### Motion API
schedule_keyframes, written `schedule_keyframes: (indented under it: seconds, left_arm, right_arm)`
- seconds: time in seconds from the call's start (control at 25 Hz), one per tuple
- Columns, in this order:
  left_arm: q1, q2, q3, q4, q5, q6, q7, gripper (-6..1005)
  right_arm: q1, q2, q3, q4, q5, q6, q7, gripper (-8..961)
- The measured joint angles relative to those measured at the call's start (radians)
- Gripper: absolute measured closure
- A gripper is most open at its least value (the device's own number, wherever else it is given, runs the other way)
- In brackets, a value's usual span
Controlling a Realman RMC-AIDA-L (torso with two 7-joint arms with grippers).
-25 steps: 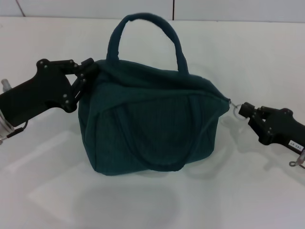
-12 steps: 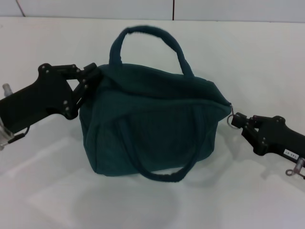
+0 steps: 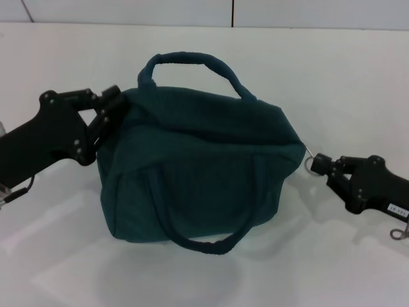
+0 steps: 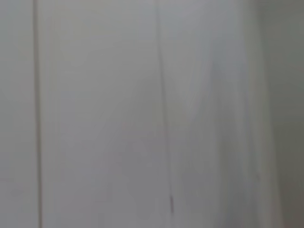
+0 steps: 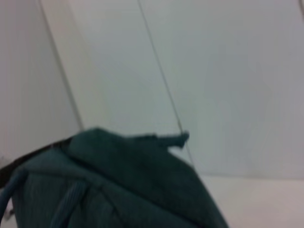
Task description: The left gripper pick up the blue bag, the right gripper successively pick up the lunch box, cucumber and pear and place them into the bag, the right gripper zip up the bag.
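The blue bag (image 3: 198,166) stands in the middle of the white table, its top closed and both handles showing. My left gripper (image 3: 112,110) is shut on the bag's left end near the top. At the bag's right end my right gripper (image 3: 319,164) is shut on the metal zip pull ring (image 3: 309,161). In the right wrist view the bag (image 5: 123,190) is seen close up with its end tab sticking up. The left wrist view holds only blank pale surface. The lunch box, cucumber and pear are out of view.
A white table (image 3: 319,256) lies under and around the bag. A pale wall with a dark vertical seam (image 3: 232,13) runs along the back.
The bag has shifted left and toward me with the left gripper. Its rear handle has sunk lower and the front handle hangs forward. The right gripper moved slightly toward me, still at the zip ring.
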Motion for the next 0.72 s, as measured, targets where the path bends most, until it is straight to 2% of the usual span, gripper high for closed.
schedule_keyframes:
  seconds: [0.12, 0.4, 0.56, 0.72]
  left_arm:
    - [0.002, -0.017, -0.041, -0.002, 0.001, -0.001, -0.029, 863]
    - [0.01, -0.02, -0.088, -0.001, -0.009, 0.041, -0.091, 620]
    - [0.016, -0.018, -0.1, 0.007, -0.009, 0.094, -0.109, 475]
    - [0.003, 0.0, -0.07, 0.049, 0.023, 0.176, -0.2, 384]
  right_arm:
    - [-0.006, 0.003, 0.034, -0.001, 0.002, -0.029, -0.005, 906]
    - [-0.065, 0.012, 0.176, -0.003, 0.003, -0.153, -0.094, 861]
    - [-0.076, 0.012, 0.216, -0.005, 0.003, -0.217, -0.11, 729]
    - [-0.072, -0.003, 0.22, -0.035, -0.008, -0.297, -0.096, 567]
